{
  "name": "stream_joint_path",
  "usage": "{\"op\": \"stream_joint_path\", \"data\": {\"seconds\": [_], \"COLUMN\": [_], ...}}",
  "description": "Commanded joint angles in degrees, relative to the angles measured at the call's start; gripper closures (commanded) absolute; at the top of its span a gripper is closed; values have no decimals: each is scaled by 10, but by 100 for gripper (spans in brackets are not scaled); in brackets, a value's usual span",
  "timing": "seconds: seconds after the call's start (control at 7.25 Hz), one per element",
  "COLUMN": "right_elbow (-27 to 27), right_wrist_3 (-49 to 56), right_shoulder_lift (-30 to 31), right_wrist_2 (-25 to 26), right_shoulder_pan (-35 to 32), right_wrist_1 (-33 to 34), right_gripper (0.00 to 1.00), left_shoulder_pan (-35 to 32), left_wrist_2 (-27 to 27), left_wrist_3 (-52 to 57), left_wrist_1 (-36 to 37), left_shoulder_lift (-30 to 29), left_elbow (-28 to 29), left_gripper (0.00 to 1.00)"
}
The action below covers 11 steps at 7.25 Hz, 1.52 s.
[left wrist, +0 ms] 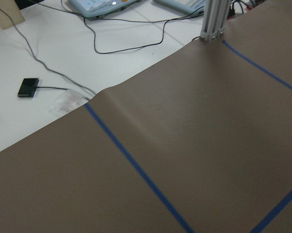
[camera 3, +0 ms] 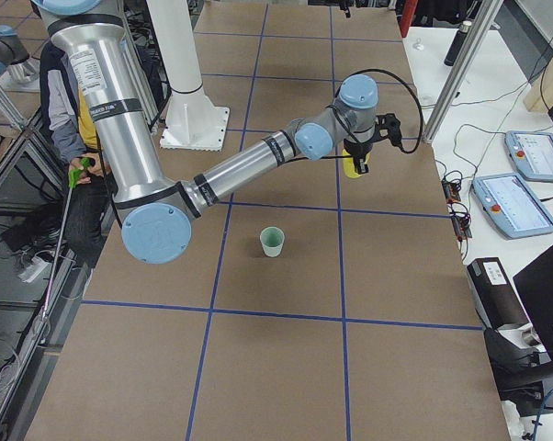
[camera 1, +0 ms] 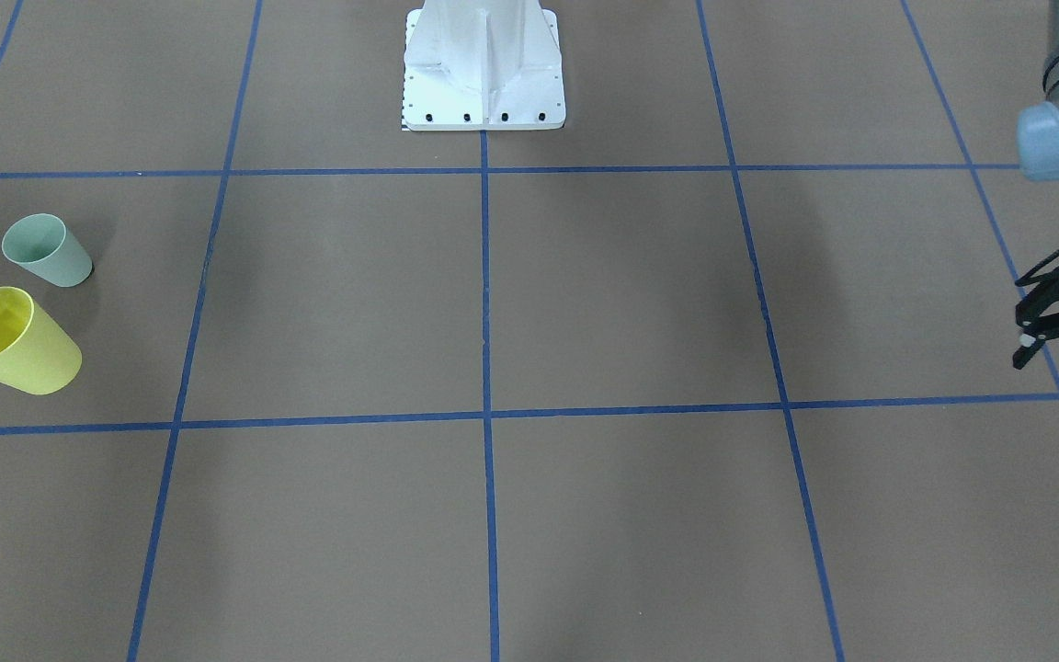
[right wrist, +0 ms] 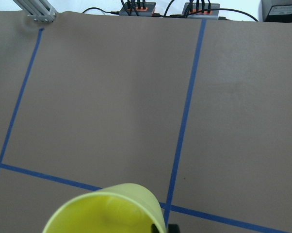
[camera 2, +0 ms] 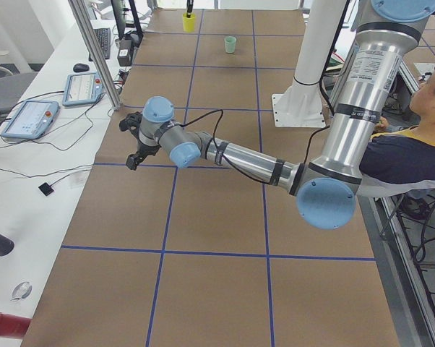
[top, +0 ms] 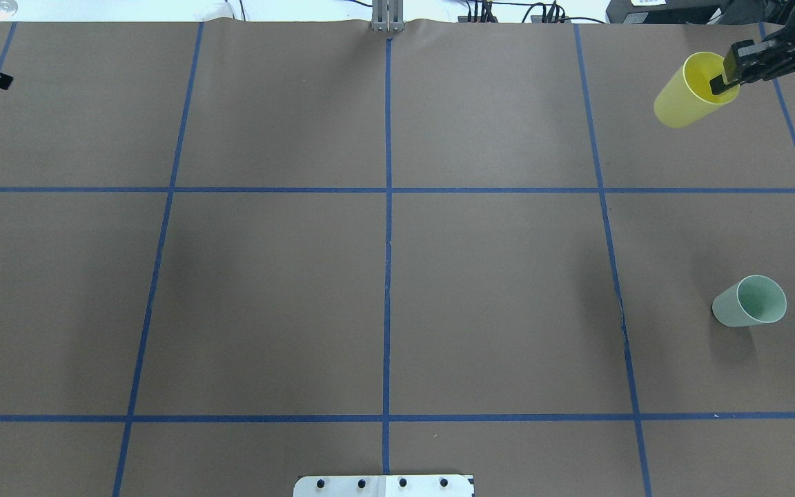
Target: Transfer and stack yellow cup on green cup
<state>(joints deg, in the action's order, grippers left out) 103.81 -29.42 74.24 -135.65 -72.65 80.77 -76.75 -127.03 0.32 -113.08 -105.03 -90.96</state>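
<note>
Right claw (top: 722,81) clamps the yellow cup (top: 680,105) at its rim; left claw (camera 1: 1021,322) gapes empty.

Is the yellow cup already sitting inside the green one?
No, the green cup stands alone and empty, while the right gripper holds the yellow cup by its rim, well apart from it.

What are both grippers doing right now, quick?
Left gripper: open, holding nothing.
Right gripper: closed on the yellow cup, gripping its rim.
</note>
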Motion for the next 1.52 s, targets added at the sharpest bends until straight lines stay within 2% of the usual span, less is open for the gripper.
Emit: {"op": "stream_joint_path", "data": {"seconds": [0.0,0.14,0.28,0.41,0.69,0.83,0.97,1.1,1.38], "right_elbow": [8,16,26,38,93,115,122,122,122], "right_wrist_3": [57,74,87,104,109,108,109,111,111], "right_shoulder_lift": [44,63,84,112,194,234,251,266,280], "right_wrist_2": [-1,-1,-1,0,0,6,8,38,42], "right_shoulder_pan": [-19,-23,-23,-20,21,40,46,50,63], "right_wrist_1": [0,0,1,1,4,4,4,3,3], "right_gripper": [100,100,100,100,100,100,100,100,100], "left_shoulder_pan": [-70,-96,-141,-156,-156,-156,-156,-156,-156], "left_wrist_2": [0,-1,-5,-4,-2,-5,-5,-6,-6], "left_wrist_3": [175,171,163,166,159,160,160,160,160], "left_wrist_1": [151,154,190,190,241,242,243,242,241], "left_shoulder_lift": [19,71,89,122,128,135,138,140,140], "left_elbow": [4,5,26,25,24,20,13,13,13], "left_gripper": [0,0,0,0,0,0,0,0,0]}}
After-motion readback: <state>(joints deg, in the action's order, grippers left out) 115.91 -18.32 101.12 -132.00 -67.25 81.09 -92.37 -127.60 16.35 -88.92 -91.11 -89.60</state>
